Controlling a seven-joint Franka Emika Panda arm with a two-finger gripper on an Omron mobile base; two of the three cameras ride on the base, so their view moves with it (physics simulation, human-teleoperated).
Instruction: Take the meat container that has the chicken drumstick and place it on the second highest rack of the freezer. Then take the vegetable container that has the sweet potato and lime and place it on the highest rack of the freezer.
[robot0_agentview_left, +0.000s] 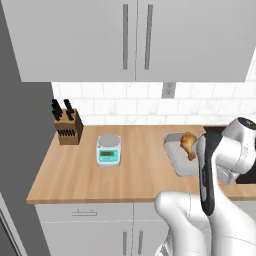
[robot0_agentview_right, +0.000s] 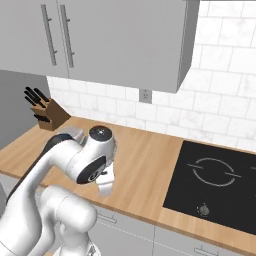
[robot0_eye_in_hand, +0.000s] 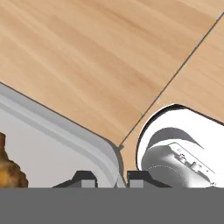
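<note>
The gripper pinches the meat container rim, bottom centre of the hand view. The chicken drumstick sits lower left.

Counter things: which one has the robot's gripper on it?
The grey meat container with the chicken drumstick. The gripper pinches its rim, while the kitchen scale and knife block sit apart, leftward.

Knife block, kitchen scale on wooden counter; black cooktop
</note>
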